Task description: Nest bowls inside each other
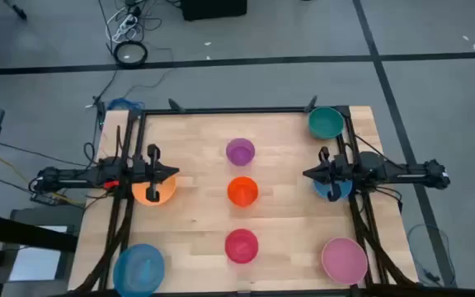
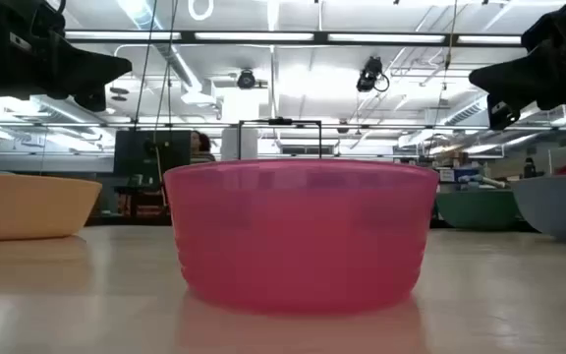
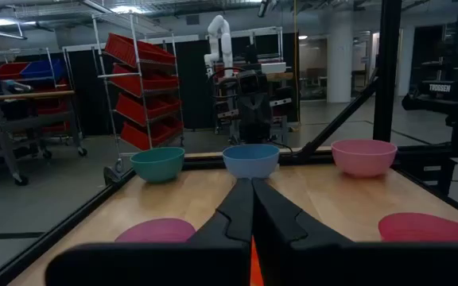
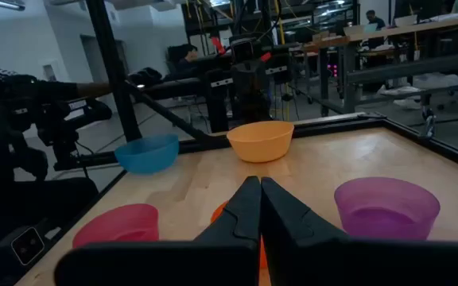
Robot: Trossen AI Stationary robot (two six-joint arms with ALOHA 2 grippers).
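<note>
Eight bowls stand apart, each on its base on the wooden table (image 1: 196, 223). Purple (image 1: 239, 152), orange (image 1: 242, 191) and magenta-red (image 1: 242, 246) form a middle row. Teal (image 1: 326, 122), blue (image 1: 335, 190) and pink (image 1: 344, 259) are on the right. Yellow-orange (image 1: 153, 191) and light blue (image 1: 139, 268) are on the left. My left gripper (image 1: 174, 172) hovers shut over the yellow-orange bowl's rim, pointing at the orange bowl. My right gripper (image 1: 307, 174) hovers shut over the blue bowl's rim, pointing at the orange bowl.
A black frame (image 1: 237, 110) runs around the table's edges. Bare wood lies between the middle row and the side bowls. In the low view the magenta-red bowl (image 2: 301, 236) fills the foreground, with both grippers (image 2: 116, 69) (image 2: 480, 77) high above the table.
</note>
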